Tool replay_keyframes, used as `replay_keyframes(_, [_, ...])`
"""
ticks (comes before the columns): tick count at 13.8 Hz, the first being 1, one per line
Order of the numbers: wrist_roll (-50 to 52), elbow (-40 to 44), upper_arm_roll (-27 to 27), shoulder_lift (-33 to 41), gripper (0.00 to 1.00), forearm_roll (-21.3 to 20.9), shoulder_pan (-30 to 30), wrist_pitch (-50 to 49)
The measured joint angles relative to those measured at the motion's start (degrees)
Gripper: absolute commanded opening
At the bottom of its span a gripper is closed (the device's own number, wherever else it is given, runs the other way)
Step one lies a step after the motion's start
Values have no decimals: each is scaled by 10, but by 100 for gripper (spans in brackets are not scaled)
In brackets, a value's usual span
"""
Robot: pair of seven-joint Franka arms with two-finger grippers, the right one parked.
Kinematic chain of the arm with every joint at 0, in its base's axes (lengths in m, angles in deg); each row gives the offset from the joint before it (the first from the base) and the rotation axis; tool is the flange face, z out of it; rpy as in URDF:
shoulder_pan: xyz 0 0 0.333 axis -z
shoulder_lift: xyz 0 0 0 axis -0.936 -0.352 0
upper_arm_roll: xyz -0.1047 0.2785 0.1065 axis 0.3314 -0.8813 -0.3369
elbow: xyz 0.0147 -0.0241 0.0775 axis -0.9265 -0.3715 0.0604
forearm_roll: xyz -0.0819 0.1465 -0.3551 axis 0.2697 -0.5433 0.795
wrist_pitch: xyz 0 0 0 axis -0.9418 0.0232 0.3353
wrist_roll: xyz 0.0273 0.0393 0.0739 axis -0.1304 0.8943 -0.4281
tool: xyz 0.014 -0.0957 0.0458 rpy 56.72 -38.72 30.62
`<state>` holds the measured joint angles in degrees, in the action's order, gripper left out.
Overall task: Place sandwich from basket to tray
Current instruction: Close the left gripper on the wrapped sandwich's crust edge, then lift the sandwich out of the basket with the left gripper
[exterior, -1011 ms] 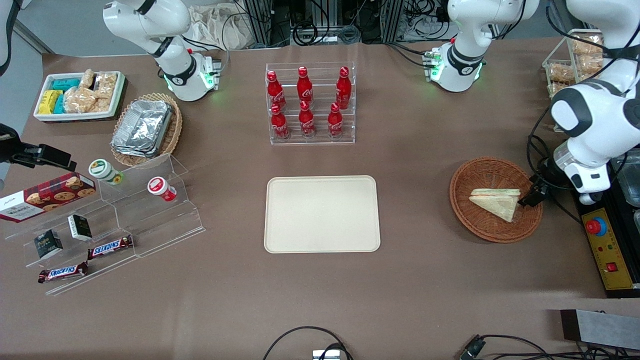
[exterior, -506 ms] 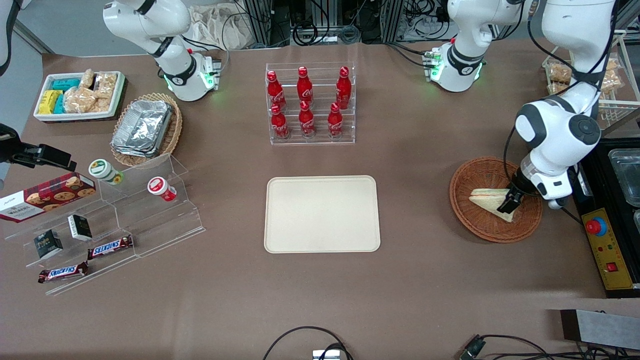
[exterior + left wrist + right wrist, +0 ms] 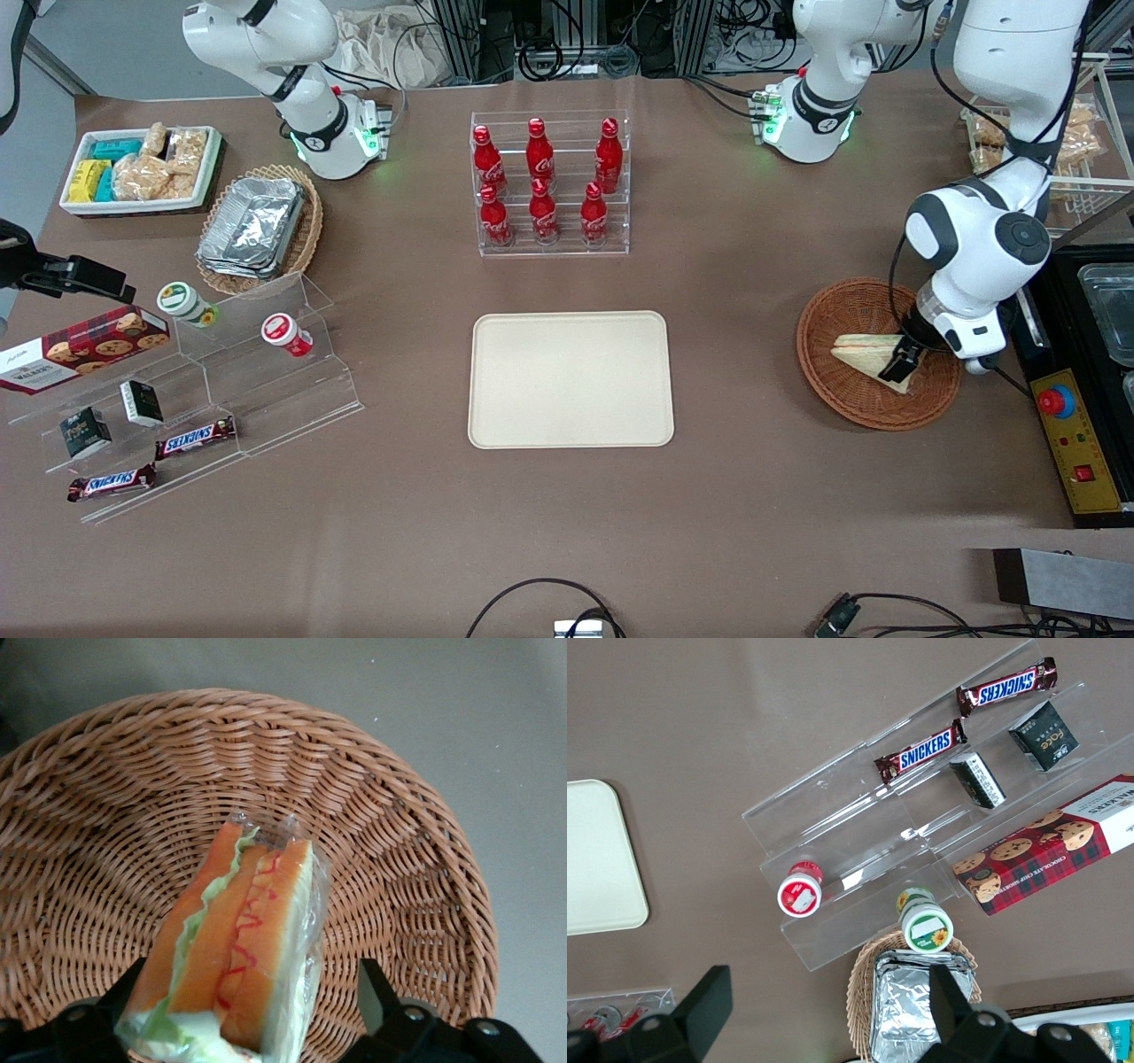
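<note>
Sandwich [image 3: 232, 939] lies in basket [image 3: 850, 306], between spread fingers [image 3: 376, 992] of gripper [image 3: 899, 361]; no finger contact visible. Gripper low over basket, at side toward working arm's end. Tray [image 3: 570, 379] bare at table centre, well apart from basket, open tabletop between. Sandwich's near end partly cut off in wrist view.

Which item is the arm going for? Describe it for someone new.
Find the round brown wicker basket at the working arm's end. In it lies a clear-wrapped triangular white-bread sandwich, orange and green filling showing; the open gripper straddles it.
</note>
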<state>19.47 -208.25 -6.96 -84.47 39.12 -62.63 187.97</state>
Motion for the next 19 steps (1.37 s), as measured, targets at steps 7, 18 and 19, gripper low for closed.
replay_keyframes(7, [-1,0,6,-1,0,0,3,2])
replay_keyframes(18, [-69,10,27,122,0,-81,5,-172])
replay_keyframes(19, [-71,15,37,144,0,-96,5,-203])
